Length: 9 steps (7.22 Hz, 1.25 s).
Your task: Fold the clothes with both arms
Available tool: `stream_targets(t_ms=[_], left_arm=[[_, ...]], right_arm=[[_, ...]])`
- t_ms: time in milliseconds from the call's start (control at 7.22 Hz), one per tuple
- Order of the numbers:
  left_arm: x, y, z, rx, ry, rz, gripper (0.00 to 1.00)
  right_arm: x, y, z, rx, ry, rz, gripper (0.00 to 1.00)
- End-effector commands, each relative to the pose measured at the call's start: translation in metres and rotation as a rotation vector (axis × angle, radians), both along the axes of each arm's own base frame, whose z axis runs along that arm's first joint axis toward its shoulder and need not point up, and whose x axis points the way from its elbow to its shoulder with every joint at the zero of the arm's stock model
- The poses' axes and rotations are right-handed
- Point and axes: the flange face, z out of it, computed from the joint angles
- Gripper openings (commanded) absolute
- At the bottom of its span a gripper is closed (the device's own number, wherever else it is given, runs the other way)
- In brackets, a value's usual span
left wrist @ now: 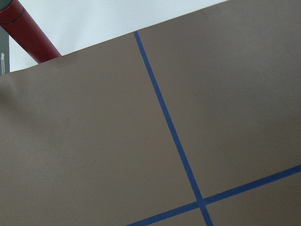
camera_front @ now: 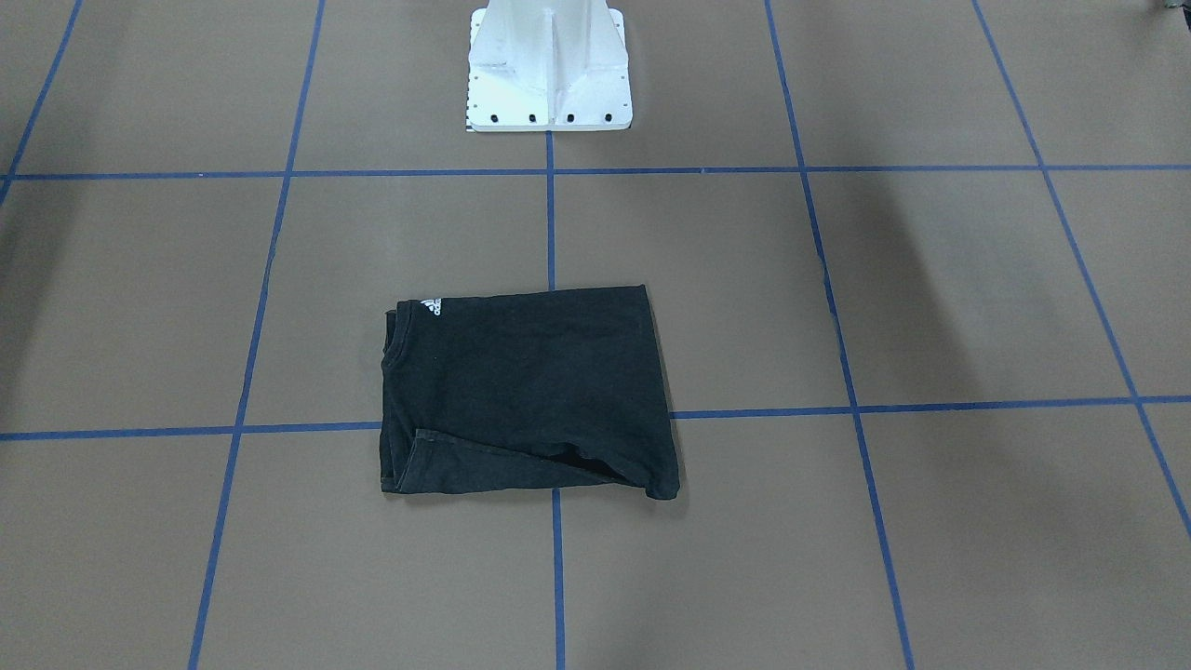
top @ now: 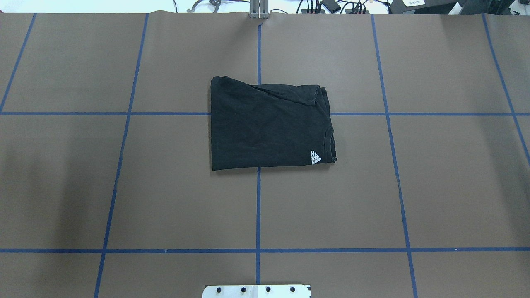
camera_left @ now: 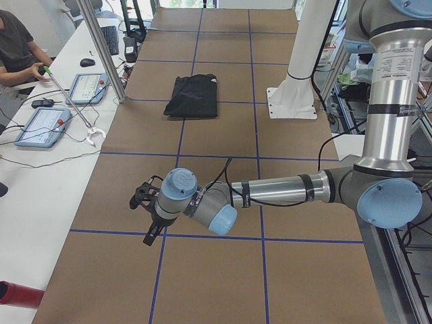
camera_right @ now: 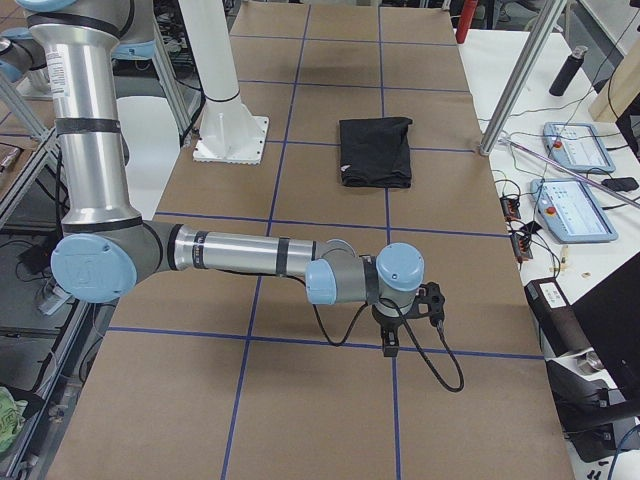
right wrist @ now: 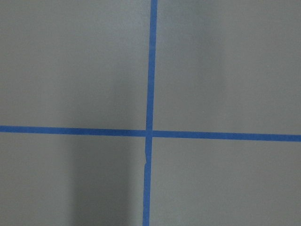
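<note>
One T-shirt (top: 269,124) folded | left pincer (camera_left: 147,229); right pincer (camera_right: 392,340): small, cannot tell whether apart

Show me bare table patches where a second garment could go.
Bare: squares either side of the T-shirt, and the row between it and the pedestal base. Crowded: the middle, where the T-shirt lies; both ends of the table, under the left arm and right arm.

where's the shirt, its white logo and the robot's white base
shirt (top: 265,128) overhead view, middle of the folded cloth
logo (top: 316,157) overhead view, centre of the white mark
white base (camera_front: 549,93) front-facing view, its middle rib
</note>
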Motion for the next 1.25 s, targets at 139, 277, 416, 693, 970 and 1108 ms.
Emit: stream_targets(t_ms=[139, 277, 416, 693, 970, 1108], left_arm=[[-0.007, 0.061, -0.025, -0.113, -0.065, 0.095, 1.00], [-0.006, 0.074, -0.048, -0.153, -0.057, 0.093, 1.00], [-0.003, 0.080, -0.069, -0.202, -0.015, 0.105, 1.00], [0.003, 0.083, -0.066, -0.255, 0.033, 0.118, 1.00], [0.005, 0.081, -0.058, -0.261, 0.035, 0.121, 1.00], [0.005, 0.081, -0.057, -0.262, 0.032, 0.121, 1.00]], right_arm=[[0.004, 0.061, -0.031, -0.093, -0.001, 0.008, 1.00], [0.004, 0.065, -0.028, -0.103, -0.007, 0.009, 1.00], [0.004, 0.065, -0.028, -0.103, -0.010, 0.009, 1.00], [0.003, 0.064, -0.025, -0.111, -0.014, 0.012, 1.00], [0.003, 0.065, -0.026, -0.117, -0.026, 0.016, 1.00], [0.002, 0.066, -0.024, -0.121, -0.032, 0.016, 1.00]])
